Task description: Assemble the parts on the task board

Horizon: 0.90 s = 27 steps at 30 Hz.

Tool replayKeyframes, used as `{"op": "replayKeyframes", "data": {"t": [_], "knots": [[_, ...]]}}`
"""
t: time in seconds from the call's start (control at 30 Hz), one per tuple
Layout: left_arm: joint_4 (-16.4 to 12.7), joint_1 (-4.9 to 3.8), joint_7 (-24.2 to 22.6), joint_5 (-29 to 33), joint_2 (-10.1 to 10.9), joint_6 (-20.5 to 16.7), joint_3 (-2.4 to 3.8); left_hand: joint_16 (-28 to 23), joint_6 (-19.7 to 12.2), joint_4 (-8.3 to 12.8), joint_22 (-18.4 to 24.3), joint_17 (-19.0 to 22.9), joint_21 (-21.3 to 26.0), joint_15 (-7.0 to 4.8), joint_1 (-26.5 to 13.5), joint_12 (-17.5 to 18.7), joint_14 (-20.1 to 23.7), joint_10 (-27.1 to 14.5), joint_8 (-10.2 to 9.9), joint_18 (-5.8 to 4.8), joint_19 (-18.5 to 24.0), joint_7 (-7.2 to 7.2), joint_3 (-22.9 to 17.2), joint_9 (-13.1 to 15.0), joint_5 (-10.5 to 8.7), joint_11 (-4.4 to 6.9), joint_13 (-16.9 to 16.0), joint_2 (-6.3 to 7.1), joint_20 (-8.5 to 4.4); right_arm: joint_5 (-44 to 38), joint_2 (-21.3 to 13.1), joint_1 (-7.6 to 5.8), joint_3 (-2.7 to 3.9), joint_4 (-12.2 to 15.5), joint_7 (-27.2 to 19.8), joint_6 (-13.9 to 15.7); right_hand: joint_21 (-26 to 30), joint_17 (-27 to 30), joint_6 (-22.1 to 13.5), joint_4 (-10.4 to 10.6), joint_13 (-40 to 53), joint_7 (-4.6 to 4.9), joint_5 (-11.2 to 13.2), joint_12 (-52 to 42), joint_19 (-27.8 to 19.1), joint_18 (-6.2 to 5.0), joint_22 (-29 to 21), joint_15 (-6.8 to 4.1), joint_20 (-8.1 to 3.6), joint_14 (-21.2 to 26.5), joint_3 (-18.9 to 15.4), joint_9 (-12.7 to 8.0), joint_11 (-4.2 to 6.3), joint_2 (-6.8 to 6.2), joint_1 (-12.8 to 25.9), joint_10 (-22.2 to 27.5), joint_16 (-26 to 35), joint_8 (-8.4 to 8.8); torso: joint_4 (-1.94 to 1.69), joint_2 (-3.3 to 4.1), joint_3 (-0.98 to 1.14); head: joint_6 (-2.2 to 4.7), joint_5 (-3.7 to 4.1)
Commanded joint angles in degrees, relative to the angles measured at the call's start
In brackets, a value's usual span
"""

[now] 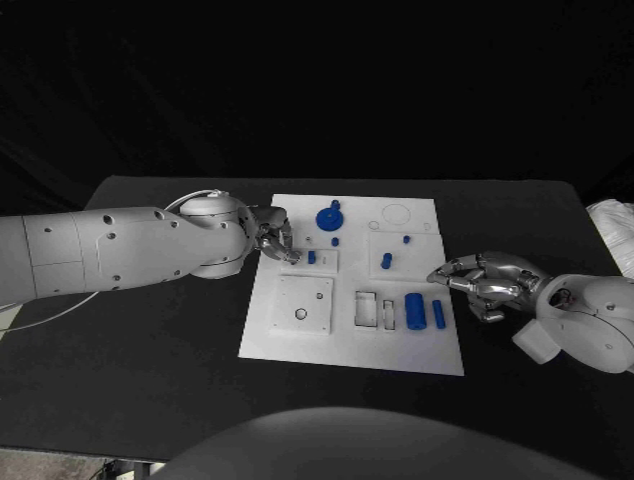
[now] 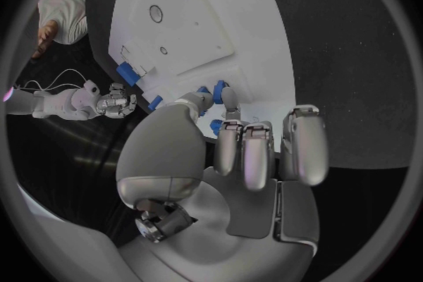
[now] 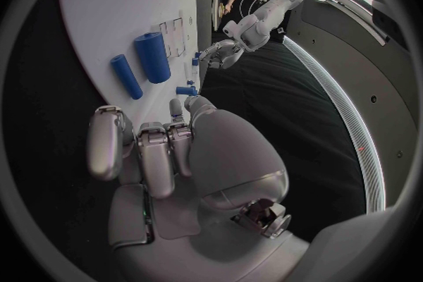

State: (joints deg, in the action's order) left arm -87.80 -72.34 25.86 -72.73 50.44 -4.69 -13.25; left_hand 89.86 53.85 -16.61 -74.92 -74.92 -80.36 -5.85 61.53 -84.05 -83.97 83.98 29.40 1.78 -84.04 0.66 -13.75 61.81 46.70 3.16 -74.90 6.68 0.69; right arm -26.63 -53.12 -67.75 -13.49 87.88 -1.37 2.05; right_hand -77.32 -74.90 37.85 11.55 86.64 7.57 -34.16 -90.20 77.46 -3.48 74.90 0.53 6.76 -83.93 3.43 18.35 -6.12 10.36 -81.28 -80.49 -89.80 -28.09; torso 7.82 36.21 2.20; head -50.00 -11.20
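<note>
**Left hand at the board's edge, right hand waiting beside two loose cylinders**

Your left hand [image 1: 274, 238] sat at the left edge of the task board [image 1: 296, 340], fingers curled together just left of a small blue peg [image 1: 311, 257] standing in the raised oblong plate there; the left wrist view showed blue pieces right at the fingertips [image 2: 231, 100], but you could not tell whether any was actually pinched. Toward the board's middle stood a blue knob [image 1: 329, 218] near the far edge and two short pegs [image 1: 386, 260] beyond the left hand. Nearer the board's right edge lay a thick blue cylinder [image 1: 415, 310] and a thin blue cylinder [image 1: 438, 314], side by side, long axes running from the board's near edge to its far edge. Your right hand [image 1: 483, 283] hovered just off that right edge, fingers curled in and holding nothing. The cylinders lay just leftward of it, the thin one closer, so the right hand was plainly the nearer one for that pickup, likely gripping across their width.
</note>
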Motion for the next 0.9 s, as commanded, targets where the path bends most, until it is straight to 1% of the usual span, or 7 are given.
{"op": "replayKeyframes", "data": {"t": [0.03,0.17,0.37,0.47,0.67,0.8,0.9], "knots": [[-0.33,-0.01,-0.88,0.21,0.09,-1.58,0.01,0.14,0.22,0.10,-12.40,-15.08,-0.26,-0.55,1.05,-0.41,-6.03,0.85,0.75,0.26,-2.59,-0.55,-0.78,0.42,0.77,0.43,-9.45,0.31,-0.53,-0.37,0.03,0.06,0.00,0.02,-0.11,-1.03,0.12,-15.10,-0.37,0.13,3.36,0.21,-0.18,0.20,-0.26,-0.34,10.02,-0.29,-0.05,-6.07,0.30,0.05,3.06,-0.26,-0.08,-9.51,-0.20,-0.21,-0.04,-0.03,0.00,0.00,0.00],[-0.85,-0.01,-1.44,0.21,0.52,-3.72,0.02,0.14,0.07,0.29,-12.44,-15.08,-0.42,-0.75,2.61,-0.55,-6.03,1.03,1.53,0.23,-2.67,-0.78,-1.68,1.10,1.80,0.64,-9.59,0.96,-0.72,-0.37,0.06,0.06,0.00,0.00,-0.17,-0.99,0.12,-15.10,-0.37,0.13,3.36,0.21,-0.18,0.20,-0.26,-0.34,10.02,-0.29,-0.05,-6.07,0.30,0.05,3.06,-0.26,-0.08,-9.51,-0.20,-0.21,0.01,0.00,-0.02,0.00,-0.01],[-2.81,0.00,-3.03,-0.22,2.28,-9.90,0.03,0.14,-0.36,0.73,-12.50,-15.08,-0.63,-0.96,5.43,-0.53,-6.03,1.09,2.23,0.19,-2.77,-0.98,-2.91,1.74,2.24,0.85,-9.57,1.94,-0.94,-0.35,0.05,0.07,0.00,0.00,-0.25,-0.94,0.27,-15.10,-0.39,0.14,3.36,0.24,-0.16,0.20,-0.40,-0.38,9.96,-0.28,-0.05,-6.07,0.54,0.06,3.04,-0.29,0.04,-9.51,-0.20,-0.21,0.02,0.05,-0.04,0.00,0.20],[-3.88,0.00,-3.77,-0.67,3.37,-12.67,0.02,0.14,-0.63,0.89,-12.49,-15.08,-0.61,-0.99,6.62,-0.41,-6.03,1.00,2.32,0.19,-2.77,-1.00,-3.46,1.84,2.42,0.87,-9.46,2.23,-1.00,-0.34,-0.01,0.08,0.00,0.01,-0.28,-0.83,0.41,-15.10,-0.40,0.15,3.36,0.26,-0.12,0.20,-0.53,-0.42,9.91,-0.27,-0.04,-6.07,0.67,0.06,3.02,-0.34,0.13,-9.51,-0.20,-0.22,0.01,-0.03,0.02,0.00,0.24],[-5.64,0.05,-3.91,-1.34,5.23,-15.37,-0.02,0.14,-0.83,1.04,-12.47,-15.08,-0.55,-1.00,7.89,-0.22,-6.03,0.87,2.40,0.20,-2.75,-0.99,-4.04,1.88,2.79,0.88,-9.29,2.63,-1.02,-0.32,-0.03,0.09,0.00,0.01,-0.30,-0.74,0.66,-15.10,-0.42,0.19,3.36,0.29,-0.04,0.20,-0.76,-0.48,9.82,-0.24,-0.02,-6.07,0.99,0.08,2.98,-0.49,0.38,-9.51,-0.20,-0.24,-0.04,-0.02,0.01,0.00,0.21],[-6.89,0.35,-3.19,-2.64,6.48,-17.14,-0.04,0.08,-0.94,1.11,-12.43,-15.01,-0.42,-1.00,8.41,0.04,-6.01,0.64,2.41,0.23,-2.70,-0.96,-4.20,1.88,2.56,0.84,-9.03,2.90,-1.02,-0.32,-0.06,0.09,0.00,0.02,-0.37,-0.56,0.66,-15.10,-0.42,0.19,3.36,0.29,-0.04,0.20,-0.76,-0.48,9.82,-0.24,-0.02,-6.07,0.99,0.08,2.98,-0.49,0.38,-9.51,-0.20,-0.24,-0.06,-0.14,0.05,0.00,0.19],[-7.87,0.85,-2.59,-3.62,7.41,-19.21,-0.05,-0.12,-1.05,0.79,-12.42,-14.77,-0.35,-0.93,8.65,0.32,-5.95,0.41,2.44,0.24,-2.66,-0.85,-4.35,1.88,1.69,0.75,-8.77,2.84,-0.99,-0.32,-0.03,0.10,0.00,0.03,-0.42,-0.43,0.75,-15.10,-0.46,0.20,3.36,0.31,0.01,0.20,-0.83,-0.50,9.78,-0.21,0.00,-6.07,1.22,0.09,2.96,-0.62,0.55,-9.51,-0.20,-0.24,0.04,-0.12,0.07,0.00,0.05]]}}
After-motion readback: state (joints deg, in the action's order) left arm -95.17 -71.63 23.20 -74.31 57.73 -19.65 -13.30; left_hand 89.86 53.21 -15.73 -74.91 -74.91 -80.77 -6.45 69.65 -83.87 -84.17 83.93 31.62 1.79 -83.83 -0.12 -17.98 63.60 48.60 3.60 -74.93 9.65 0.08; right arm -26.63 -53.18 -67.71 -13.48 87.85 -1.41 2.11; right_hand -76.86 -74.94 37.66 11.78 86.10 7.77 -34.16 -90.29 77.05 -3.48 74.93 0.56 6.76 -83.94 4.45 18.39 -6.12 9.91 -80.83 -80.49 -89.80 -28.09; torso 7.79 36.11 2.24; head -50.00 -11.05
